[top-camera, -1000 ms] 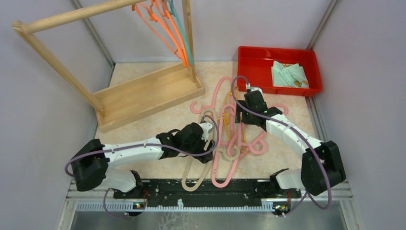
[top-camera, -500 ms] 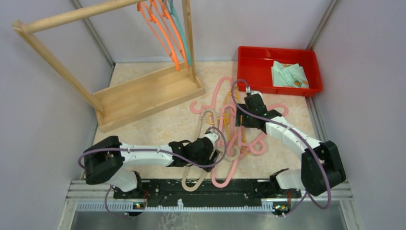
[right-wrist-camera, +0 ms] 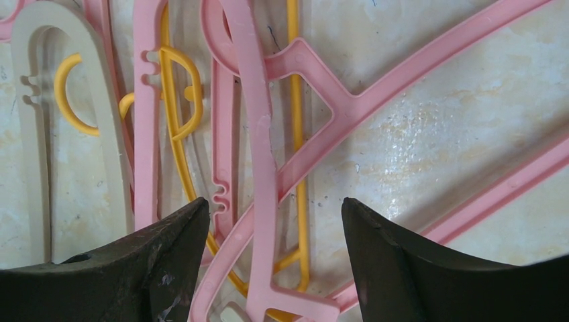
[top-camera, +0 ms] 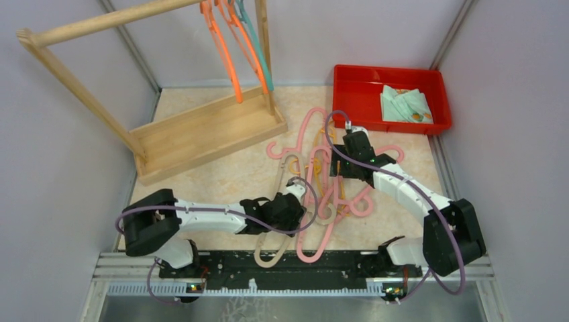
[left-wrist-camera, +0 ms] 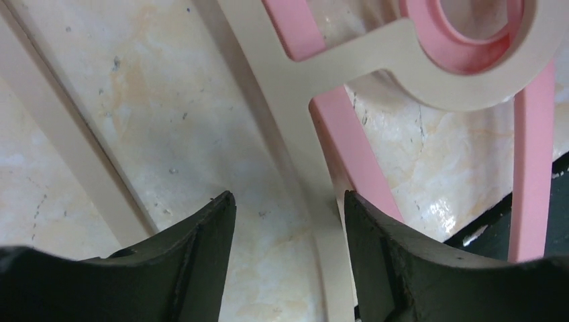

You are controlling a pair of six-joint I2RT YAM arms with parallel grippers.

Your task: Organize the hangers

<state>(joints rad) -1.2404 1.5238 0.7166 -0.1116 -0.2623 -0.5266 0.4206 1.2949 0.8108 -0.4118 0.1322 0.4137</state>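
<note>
Several pink, beige and yellow hangers lie tangled mid-table (top-camera: pixel 322 194). Orange and teal hangers (top-camera: pixel 235 47) hang on the wooden rack's pole. My left gripper (top-camera: pixel 300 211) is open, low over the pile's near left side. In the left wrist view the left gripper (left-wrist-camera: pixel 290 208) straddles a beige hanger's arm (left-wrist-camera: pixel 282 121), which runs close to the right finger; a pink hanger (left-wrist-camera: pixel 355 154) lies beside it. My right gripper (top-camera: pixel 335 168) is open over the pile's far part. In the right wrist view the right gripper (right-wrist-camera: pixel 275 208) stands over a pink hanger (right-wrist-camera: pixel 258 147) crossing a yellow one (right-wrist-camera: pixel 295 134).
The wooden rack (top-camera: pixel 201 131) with its tray base stands at the back left. A red tray (top-camera: pixel 349 94) holding a pale green cloth (top-camera: pixel 404 104) sits at the back right. Grey walls close in both sides.
My left arm has swung down toward the near edge and its gripper settled lower over the beige hanger. The hanging orange hangers have swung apart. The right arm has barely moved.
</note>
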